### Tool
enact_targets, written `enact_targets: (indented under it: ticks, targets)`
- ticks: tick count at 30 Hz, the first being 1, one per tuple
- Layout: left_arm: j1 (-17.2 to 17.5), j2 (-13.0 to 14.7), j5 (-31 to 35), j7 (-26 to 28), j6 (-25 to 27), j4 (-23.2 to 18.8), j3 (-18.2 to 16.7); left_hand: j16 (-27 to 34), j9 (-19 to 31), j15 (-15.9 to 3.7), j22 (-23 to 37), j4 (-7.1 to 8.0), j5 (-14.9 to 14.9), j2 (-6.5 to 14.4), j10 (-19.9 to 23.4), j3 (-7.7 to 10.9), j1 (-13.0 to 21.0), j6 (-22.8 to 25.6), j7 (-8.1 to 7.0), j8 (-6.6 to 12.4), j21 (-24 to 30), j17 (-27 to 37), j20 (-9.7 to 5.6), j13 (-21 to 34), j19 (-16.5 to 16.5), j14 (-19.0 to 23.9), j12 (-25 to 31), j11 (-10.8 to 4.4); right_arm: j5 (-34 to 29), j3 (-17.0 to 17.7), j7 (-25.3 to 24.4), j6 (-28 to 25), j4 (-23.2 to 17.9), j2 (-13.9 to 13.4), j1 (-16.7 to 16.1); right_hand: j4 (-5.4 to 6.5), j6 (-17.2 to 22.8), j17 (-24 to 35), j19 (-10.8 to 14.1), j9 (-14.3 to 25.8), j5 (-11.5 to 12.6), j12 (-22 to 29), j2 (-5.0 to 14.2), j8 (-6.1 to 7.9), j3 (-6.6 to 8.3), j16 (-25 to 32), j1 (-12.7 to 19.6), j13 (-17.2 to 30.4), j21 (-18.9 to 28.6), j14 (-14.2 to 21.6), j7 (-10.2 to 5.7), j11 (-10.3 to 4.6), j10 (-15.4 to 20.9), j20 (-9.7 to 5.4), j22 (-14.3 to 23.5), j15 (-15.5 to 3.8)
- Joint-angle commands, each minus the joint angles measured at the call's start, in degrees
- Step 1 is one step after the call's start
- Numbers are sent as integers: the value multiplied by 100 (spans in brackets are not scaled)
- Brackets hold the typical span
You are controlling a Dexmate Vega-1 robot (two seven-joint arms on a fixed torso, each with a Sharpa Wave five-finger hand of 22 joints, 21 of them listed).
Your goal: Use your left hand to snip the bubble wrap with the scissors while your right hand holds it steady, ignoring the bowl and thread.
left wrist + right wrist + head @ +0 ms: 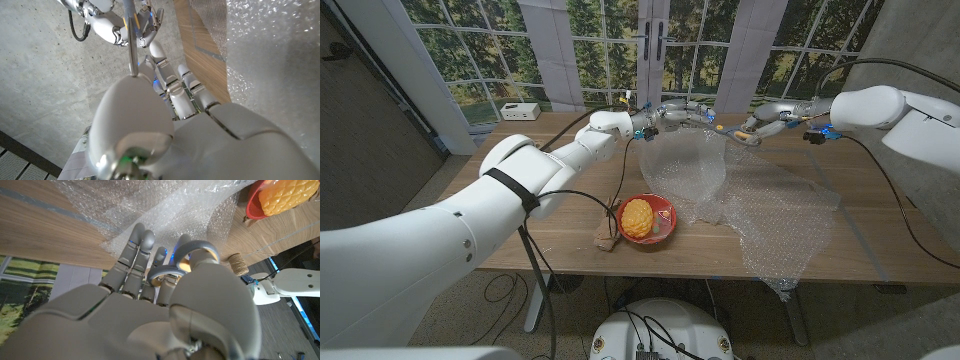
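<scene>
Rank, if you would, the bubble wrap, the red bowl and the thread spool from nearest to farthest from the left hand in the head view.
From the left hand, at the table's far side:
1. Bubble wrap: its raised fold sits right under the fingers.
2. Red bowl: towards the near edge, beside the wrap.
3. Thread spool: to the left of the bowl.

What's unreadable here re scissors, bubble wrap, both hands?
- Blades of the grey-handled scissors: in the right wrist view they are hidden behind the right hand; just the handle loops are visible.
- Any blade contact with the clear bubble wrap: too small to tell in the head view.
- What the left hand grips: in the left wrist view its own back blocks the fingertips, and the head view is too small.
</scene>
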Motion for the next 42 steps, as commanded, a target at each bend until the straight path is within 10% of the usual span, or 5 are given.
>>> enact_targets:
  ticks: [1,20,34,42]
  targets:
    - [12,-3,-34,19,78,2,-18,-28,19,-369,13,-3,-7,7,22,-8,45,30,20,22,12,20,-319,31,-9,43,-8,4,550,173,-130,285,243,-107,-199,-31,17,34,-71,29,39,20,5,7,43,-40,51,-20,55,-4,-38,-334,975,5,42,-855]
    - [98,56,-178,-57,122,9,-217,-22,12,-369,14,-8,-29,5,40,-1,40,28,48,13,1,45,-298,28,-46,46,-18,-14,828,43,475,657,409,-140,29,-53,57,63,-245,-171,70,-2,-53,-118,134,-386,-30,-249,263,32,-98,-390,960,-40,93,-879]
    - [147,74,-207,-309,-29,-1,-266,-23,21,-368,15,-12,-41,2,37,3,33,20,49,10,-1,59,-289,38,-59,45,-21,-8,3981,873,566,67,1116,377,-708,-127,109,137,-163,-272,43,101,-115,-176,107,-350,-3,-372,483,325,-41,-350,1198,-34,108,-890]
    - [196,120,-241,-397,-82,-4,-312,-22,14,-368,15,-15,-45,0,41,5,30,28,37,7,-6,69,-280,46,-75,42,-20,-26,4762,972,628,-401,1224,532,-802,-191,133,263,-136,-375,11,321,-112,-260,55,-166,143,-72,644,461,-52,-423,1168,-78,130,-894]
